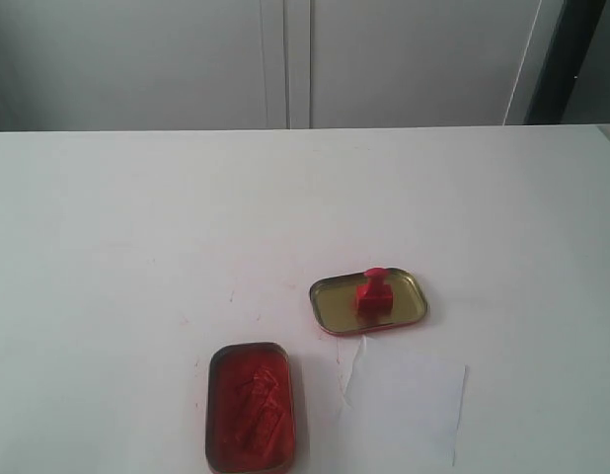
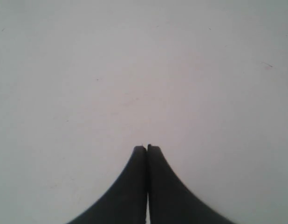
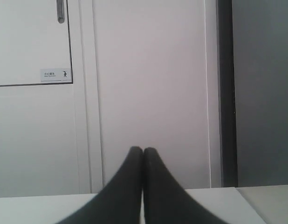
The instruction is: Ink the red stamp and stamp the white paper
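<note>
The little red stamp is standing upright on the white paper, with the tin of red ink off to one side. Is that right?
Not quite. In the exterior view the red stamp stands upright in the shallow gold tin, not on the white paper, which lies bare beside it. The tin of red ink is off to one side.

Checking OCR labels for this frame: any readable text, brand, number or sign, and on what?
Small sign on the white door panel, right wrist view: a short line of characters beside a running-figure pictogram, too small to read.
No text visible on the red stamp, white paper, ink tin or gold tin.
</note>
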You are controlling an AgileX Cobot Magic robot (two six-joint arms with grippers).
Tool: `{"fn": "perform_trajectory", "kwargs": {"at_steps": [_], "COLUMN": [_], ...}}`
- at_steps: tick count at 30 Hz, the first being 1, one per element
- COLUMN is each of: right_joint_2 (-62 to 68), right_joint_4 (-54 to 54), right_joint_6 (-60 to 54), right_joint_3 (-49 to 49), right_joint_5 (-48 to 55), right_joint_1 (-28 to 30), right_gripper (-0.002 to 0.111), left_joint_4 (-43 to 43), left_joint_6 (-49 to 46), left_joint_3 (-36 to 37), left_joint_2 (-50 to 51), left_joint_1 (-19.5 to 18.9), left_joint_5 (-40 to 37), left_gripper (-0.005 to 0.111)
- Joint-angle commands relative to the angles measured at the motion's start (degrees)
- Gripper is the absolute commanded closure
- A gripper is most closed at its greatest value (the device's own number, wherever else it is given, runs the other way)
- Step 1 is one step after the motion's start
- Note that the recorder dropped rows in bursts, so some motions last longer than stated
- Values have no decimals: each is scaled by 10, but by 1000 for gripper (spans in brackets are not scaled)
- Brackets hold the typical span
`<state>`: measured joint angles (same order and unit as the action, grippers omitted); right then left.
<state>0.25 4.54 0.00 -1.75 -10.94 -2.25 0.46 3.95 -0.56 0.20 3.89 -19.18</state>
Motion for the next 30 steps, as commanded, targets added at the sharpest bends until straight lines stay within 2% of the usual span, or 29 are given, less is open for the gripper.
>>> {"fn": "perform_trajectory", "kwargs": {"at_steps": [1,8,11,30], "right_joint_2": [26,187,267,625], "right_joint_4": [-2,-2,-1,8], "right_joint_6": [-4,-4,-4,0], "right_joint_3": [-68,-244,-295,-434], "right_joint_5": [63,304,368,443], "right_joint_1": [-2,-2,-2,-2], "right_gripper": [108,108,108,108], "left_joint_4": [0,0,0,0], "left_joint_6": [1,1,1,1], "left_joint_3": [6,6,6,6], "left_joint_2": [-2,-2,-2,-2], "left_joint_1": [0,0,0,0], "left_joint_5": [-9,-9,-9,-9], "left_gripper": [107,107,107,107]}}
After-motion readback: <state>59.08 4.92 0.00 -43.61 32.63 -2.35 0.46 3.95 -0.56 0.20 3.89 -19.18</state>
